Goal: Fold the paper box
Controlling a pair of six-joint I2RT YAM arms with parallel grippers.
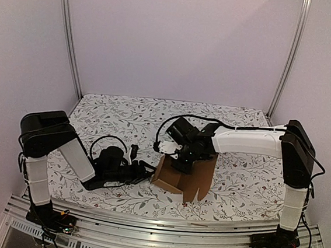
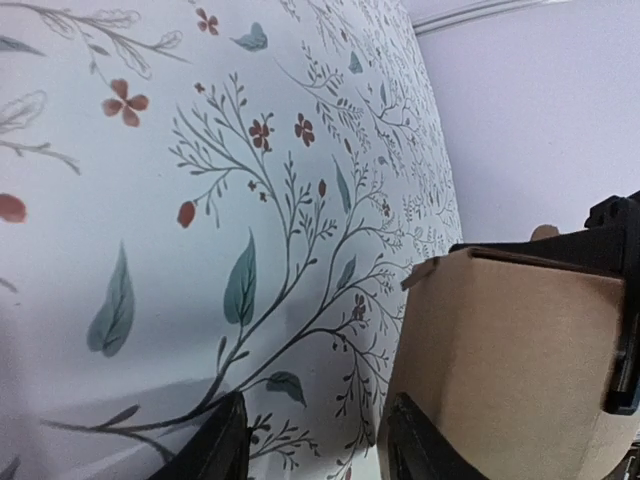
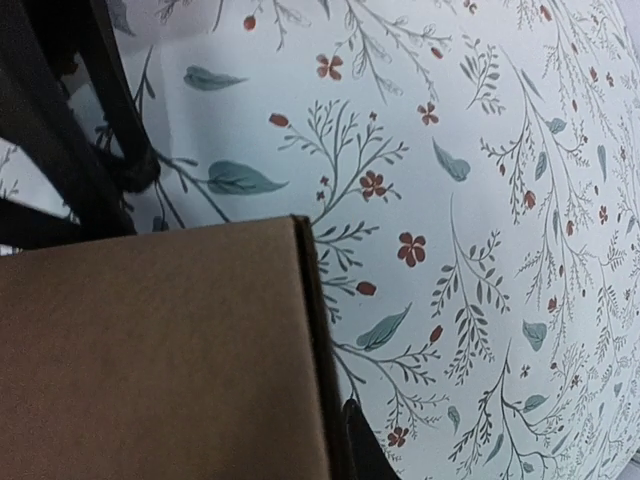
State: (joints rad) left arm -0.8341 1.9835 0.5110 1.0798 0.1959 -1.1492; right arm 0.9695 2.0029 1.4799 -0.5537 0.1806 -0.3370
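The paper box (image 1: 185, 174) is brown cardboard and stands partly formed at the front middle of the floral cloth. My right gripper (image 1: 177, 153) sits on its far left top corner. In the right wrist view a box panel (image 3: 150, 350) fills the lower left. One finger (image 3: 366, 450) presses against the panel's edge and the other is hidden behind the panel. My left gripper (image 1: 149, 173) lies low on the cloth at the box's left side. In the left wrist view it is open (image 2: 315, 445), with its right finger (image 2: 420, 445) against the box's wall (image 2: 510, 360) and cloth between the fingers.
The floral cloth (image 1: 125, 111) covers the table up to the back wall. Metal posts (image 1: 68, 38) stand at the back corners. Black cables (image 1: 102, 141) loop beside the left wrist. The right arm's white link (image 1: 246, 140) spans above the box's right side.
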